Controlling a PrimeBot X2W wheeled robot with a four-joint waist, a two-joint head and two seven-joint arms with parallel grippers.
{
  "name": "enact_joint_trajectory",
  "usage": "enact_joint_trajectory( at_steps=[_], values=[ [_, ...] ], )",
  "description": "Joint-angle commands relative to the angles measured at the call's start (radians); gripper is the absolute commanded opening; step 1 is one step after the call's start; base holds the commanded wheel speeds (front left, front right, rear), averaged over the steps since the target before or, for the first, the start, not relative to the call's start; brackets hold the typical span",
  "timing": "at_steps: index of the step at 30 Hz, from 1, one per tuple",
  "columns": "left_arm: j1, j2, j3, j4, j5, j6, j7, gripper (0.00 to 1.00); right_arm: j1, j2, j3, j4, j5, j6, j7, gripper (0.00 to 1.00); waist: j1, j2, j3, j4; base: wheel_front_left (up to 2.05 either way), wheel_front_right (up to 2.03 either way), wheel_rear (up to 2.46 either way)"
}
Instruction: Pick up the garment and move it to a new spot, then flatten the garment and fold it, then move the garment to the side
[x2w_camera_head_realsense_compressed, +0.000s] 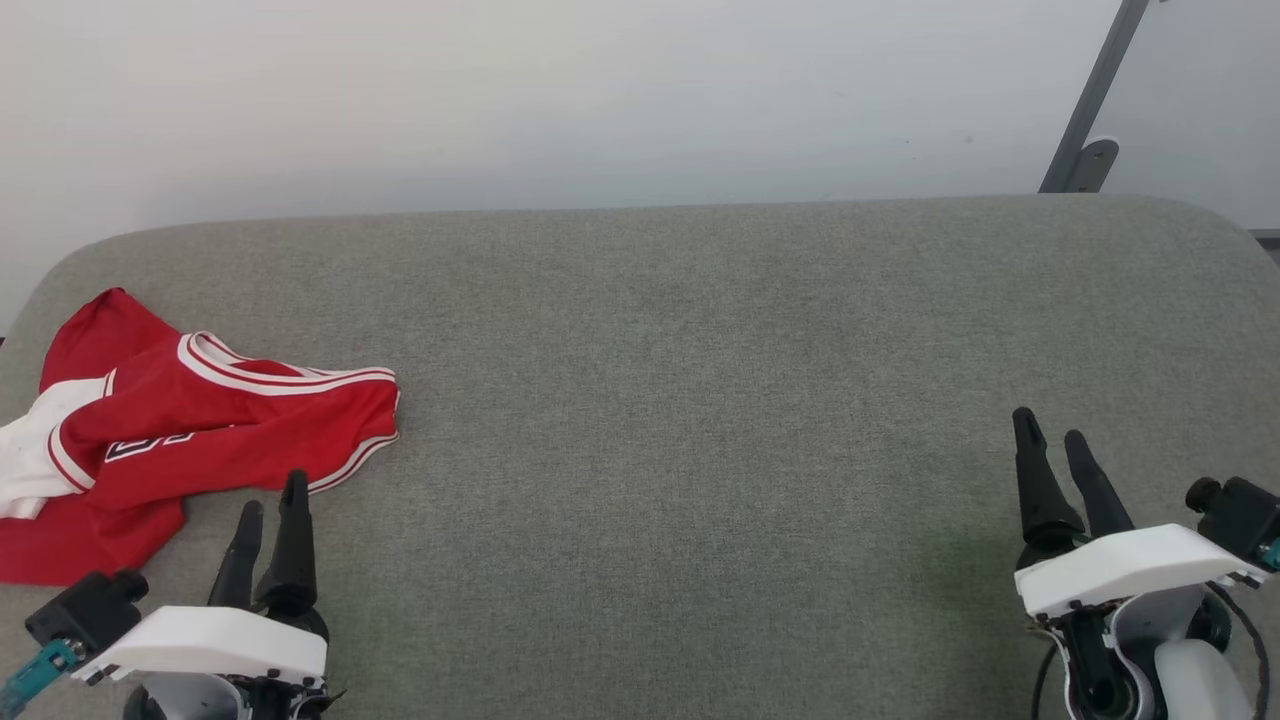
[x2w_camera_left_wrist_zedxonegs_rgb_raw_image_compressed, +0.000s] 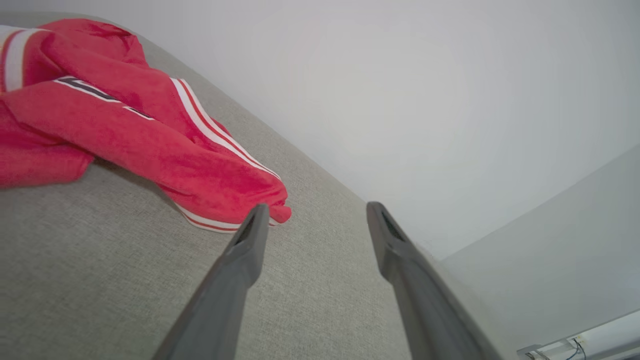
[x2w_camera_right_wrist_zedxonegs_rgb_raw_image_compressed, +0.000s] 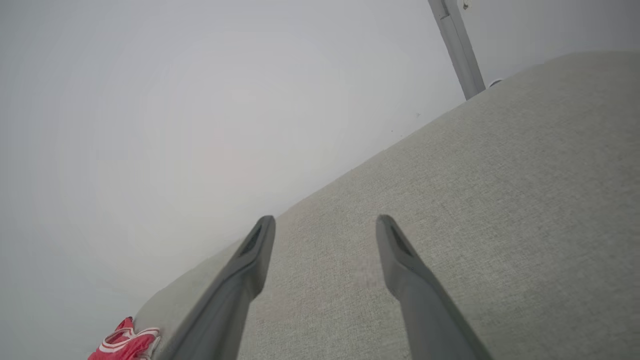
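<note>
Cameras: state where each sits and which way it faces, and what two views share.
Head view: on the head, facing forward and down at the grey surface; left gripper and right gripper, both open, at lower corners.
Left wrist view: on the left wrist, looking along its two fingers at the red shirt close ahead.
Right wrist view: on the right wrist, looking along its fingers across the surface to the wall.
Shared: both wrist views catch the shirt, near in one, far in the other.

Crumpled garment (x2w_camera_head_realsense_compressed: 190, 430) beside left claw (x2w_camera_head_realsense_compressed: 272, 495)
</note>
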Motion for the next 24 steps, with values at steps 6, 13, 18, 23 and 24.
enact_joint_trajectory(
  at_steps=[6, 13, 18, 23, 24],
  values=[
    [-0.007, 0.018, -0.008, -0.013, 0.112, 0.008, -0.027, 1.00, -0.030, 0.006, -0.013, -0.011, -0.147, 0.000, -0.028, 1.00, 0.0000, 0.0000, 0.003, -0.001, 0.00, 0.00, 0.00],
    [0.000, 0.028, -0.020, -0.010, 0.205, 0.011, -0.048, 1.00, -0.039, 0.010, -0.016, -0.005, -0.268, 0.000, -0.050, 1.00, 0.0000, 0.0000, 0.004, -0.002, 0.00, 0.00, 0.00],
    [0.008, 0.033, -0.026, -0.007, 0.254, 0.015, -0.060, 1.00, -0.042, 0.012, -0.021, -0.003, -0.331, 0.000, -0.062, 1.00, 0.0000, 0.0000, 0.005, -0.002, 0.00, 0.00, 0.00],
    [0.014, 0.039, -0.034, -0.004, 0.311, 0.017, -0.073, 1.00, -0.047, 0.013, -0.030, -0.005, -0.401, 0.000, -0.075, 1.00, 0.0000, 0.0000, 0.005, 0.000, 0.00, 0.00, 0.00],
    [0.016, 0.040, -0.035, -0.003, 0.322, 0.017, -0.077, 1.00, -0.047, 0.013, -0.031, -0.004, -0.414, 0.000, -0.079, 1.00, 0.0000, 0.0000, 0.005, 0.000, 0.00, 0.00, 0.00]
  ],
)
